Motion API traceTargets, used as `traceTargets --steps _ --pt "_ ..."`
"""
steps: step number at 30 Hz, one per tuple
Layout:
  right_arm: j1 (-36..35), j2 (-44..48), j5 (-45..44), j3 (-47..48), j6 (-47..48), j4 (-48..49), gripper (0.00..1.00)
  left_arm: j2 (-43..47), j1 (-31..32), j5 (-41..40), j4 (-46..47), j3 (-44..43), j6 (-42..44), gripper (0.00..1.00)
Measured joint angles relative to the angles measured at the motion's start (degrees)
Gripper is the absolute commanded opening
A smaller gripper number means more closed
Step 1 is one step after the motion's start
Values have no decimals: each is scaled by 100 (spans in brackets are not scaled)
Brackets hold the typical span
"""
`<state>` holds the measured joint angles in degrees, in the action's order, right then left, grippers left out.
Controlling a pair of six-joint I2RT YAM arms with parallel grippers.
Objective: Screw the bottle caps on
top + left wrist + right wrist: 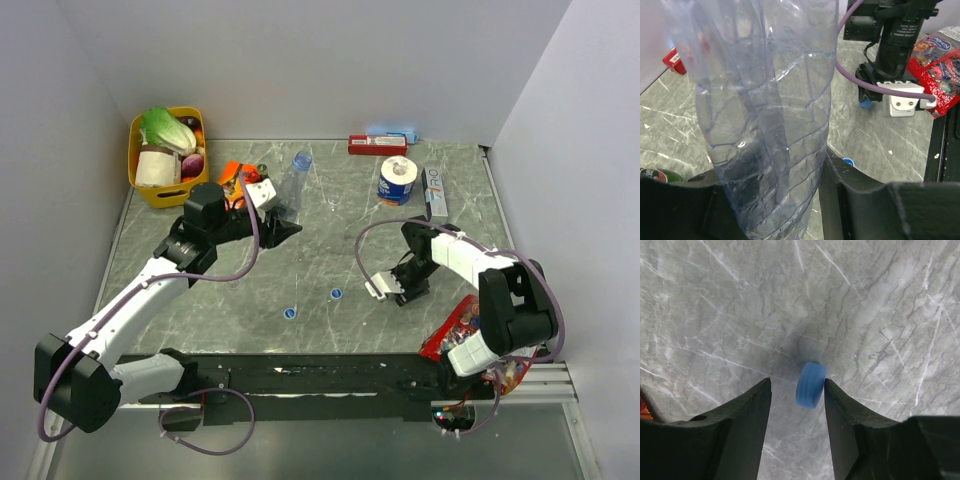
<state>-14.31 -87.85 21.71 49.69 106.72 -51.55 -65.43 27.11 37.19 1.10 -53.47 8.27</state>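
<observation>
My left gripper [283, 225] [767, 172] is shut on a clear plastic bottle [292, 190] [765, 100] and holds it off the table at the back left; the bottle's far end looks blue. My right gripper [405, 290] [797, 382] points down at the table, open. A blue cap [810, 385] stands on edge between its fingers, blurred, against the right finger [840, 405], with a gap to the left one. This cap also shows in the left wrist view [866, 103]. Two more blue caps [290, 313] [337, 294] lie on the table in front; one shows in the left wrist view [848, 161].
A yellow basket [165, 192] of vegetables stands back left, an orange packet [234, 178] beside it. A blue-and-white paper roll [398, 180], a red box [377, 145] and a grey box [435, 193] sit back right. A red snack bag [458, 328] lies front right. A dark green bottle [655, 175] lies left.
</observation>
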Motion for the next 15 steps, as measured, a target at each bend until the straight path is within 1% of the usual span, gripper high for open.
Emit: traceTargets --steps 7,15 --pt "-7 542 79 -431 -103 286 48 0 -20 0 155 76 -44 2" --pt "-245 1235 214 -997 -398 503 47 -2 -44 0 269 118 -63 1"
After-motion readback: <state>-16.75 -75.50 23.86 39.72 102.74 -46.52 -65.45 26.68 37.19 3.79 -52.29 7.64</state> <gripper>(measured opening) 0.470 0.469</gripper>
